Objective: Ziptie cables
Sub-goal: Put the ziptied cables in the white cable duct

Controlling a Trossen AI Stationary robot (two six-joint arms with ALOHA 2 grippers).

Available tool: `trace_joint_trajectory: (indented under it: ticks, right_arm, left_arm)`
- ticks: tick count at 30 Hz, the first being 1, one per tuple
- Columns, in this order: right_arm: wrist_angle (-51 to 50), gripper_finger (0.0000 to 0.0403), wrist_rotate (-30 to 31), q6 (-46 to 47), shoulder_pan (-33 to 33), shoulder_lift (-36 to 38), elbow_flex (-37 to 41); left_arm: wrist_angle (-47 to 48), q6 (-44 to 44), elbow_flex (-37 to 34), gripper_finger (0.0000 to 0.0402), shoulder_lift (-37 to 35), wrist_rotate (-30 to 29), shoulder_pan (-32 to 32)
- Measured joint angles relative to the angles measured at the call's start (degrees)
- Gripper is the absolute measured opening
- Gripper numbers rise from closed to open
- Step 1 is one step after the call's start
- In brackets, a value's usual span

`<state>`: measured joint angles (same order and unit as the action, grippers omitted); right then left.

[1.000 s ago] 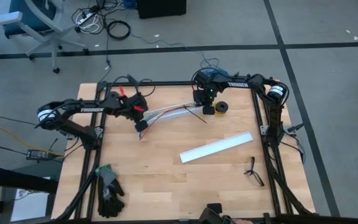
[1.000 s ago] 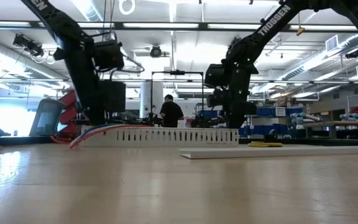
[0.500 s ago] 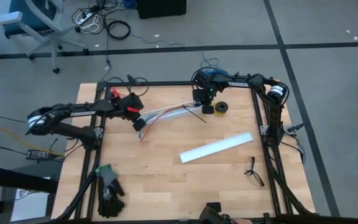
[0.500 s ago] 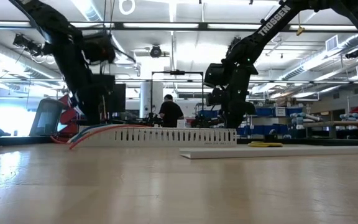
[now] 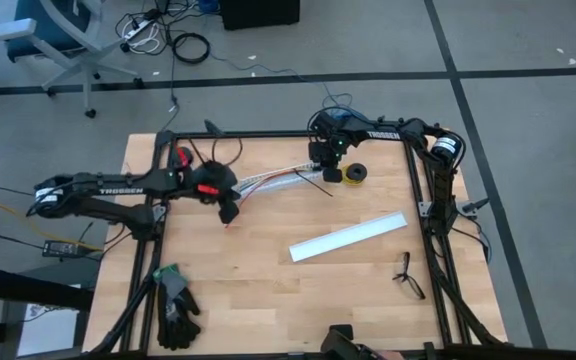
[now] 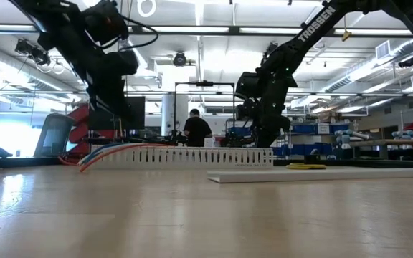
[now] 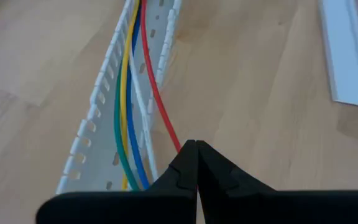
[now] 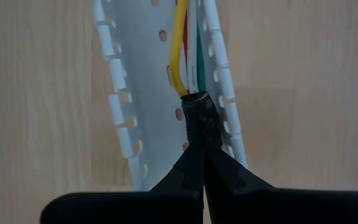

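The cables [image 5: 268, 183], red, yellow, green, blue and white wires, lie along a white slotted channel [image 5: 286, 176] on the table's far half. Their left ends [image 6: 84, 161] spill out onto the wood. My right gripper [image 5: 320, 166] is at the channel's right end, shut on the bundle. My left gripper [image 5: 226, 208] hangs shut over the channel's left end. There the red wire [image 7: 160, 106] leaves the channel and disappears behind the fingertips [image 7: 188, 155]. The ziptie [image 5: 314, 184], a thin black strip, sticks out from the bundle past the channel's near side. My left gripper [image 7: 196, 148] is shut with nothing visible in its seam; the red wire passes behind one finger, and I cannot tell whether they touch. My right gripper [image 8: 202, 134] pinches the bundle's right end [image 8: 194, 102], where a short black wrap gathers the wires. Its fingers point along the wires, and the bundle rests in the channel.
A yellow spool [image 5: 337, 177] and a black roll [image 5: 356, 173] sit right of the right gripper. A flat white channel cover [image 5: 348, 237] lies mid-table, a small black forked object [image 5: 405, 275] near the right edge and a glove [image 5: 175, 305] at the near left corner. A person [image 6: 196, 130] stands in the room beyond.
My left arm has drawn back toward the table's left edge, and its wrist has swung toward the near side and tipped. Its fingertips stay near the channel's left end. My right gripper and the channel have kept still.
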<state>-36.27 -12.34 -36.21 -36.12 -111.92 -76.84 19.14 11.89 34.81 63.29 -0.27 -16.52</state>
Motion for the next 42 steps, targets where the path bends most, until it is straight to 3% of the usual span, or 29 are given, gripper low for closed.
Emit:
trace_joint_trajectory:
  ticks: [11,24,32,38,42]
  right_arm:
    - [0.48,0.0000,0.09,2.12,0.15,0.00,0.00]
    - [1.15,0.0000,-0.66,5.15,1.14,0.02,0.00]
    - [1.13,0.0000,-1.38,7.28,1.32,0.04,-0.02]
    - [1.31,0.0000,-1.38,7.67,1.51,0.04,-0.02]
    - [2.51,0.0000,-1.51,7.67,1.51,0.04,-0.02]
  left_arm:
    - [2.49,11.79,2.69,0.0005,1.98,-12.28,13.14]
    - [1.23,27.69,4.83,0.0005,21.06,-24.06,22.47]
    - [17.78,36.85,9.97,0.0005,30.44,-34.78,23.48]
    - [34.34,42.79,15.98,0.0004,30.65,-45.26,24.98]
    - [38.11,42.78,18.13,0.0004,30.42,-47.66,24.51]
